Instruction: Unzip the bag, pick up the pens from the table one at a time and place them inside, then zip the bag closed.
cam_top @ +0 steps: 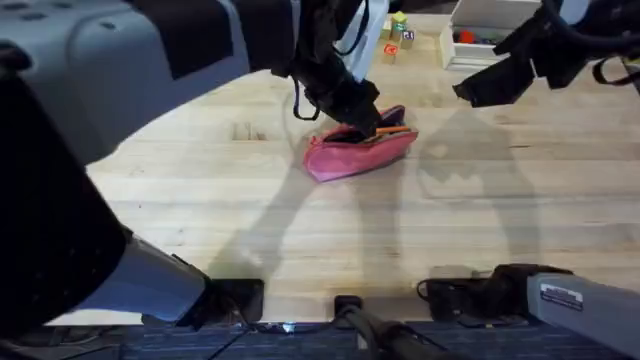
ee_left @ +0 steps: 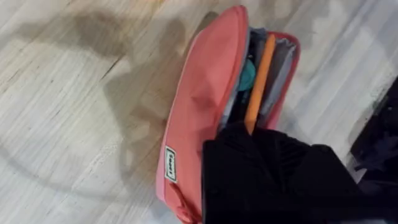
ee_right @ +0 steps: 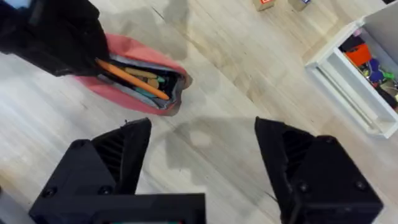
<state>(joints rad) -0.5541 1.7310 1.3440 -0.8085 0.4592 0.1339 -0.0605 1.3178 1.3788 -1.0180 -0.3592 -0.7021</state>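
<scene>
The pink bag (cam_top: 350,158) lies on the table (cam_top: 300,230) at centre back, unzipped, its grey lining showing (ee_left: 199,93). My left gripper (cam_top: 362,122) is down at the bag's open mouth, shut next to one of the pens, the orange one (ee_left: 260,74). That pen lies slanted inside the bag (ee_right: 134,78) beside a teal item (ee_left: 246,73). My right gripper (ee_right: 202,155) hangs open above the table to the right of the bag (cam_top: 495,78), holding nothing. In the right wrist view the left gripper (ee_right: 62,37) covers the bag's far end.
A white bin (cam_top: 480,35) with small coloured items stands at the back right (ee_right: 348,68). A few small coloured blocks (cam_top: 395,40) sit behind the bag. Bare wood lies in front of and to the left of the bag.
</scene>
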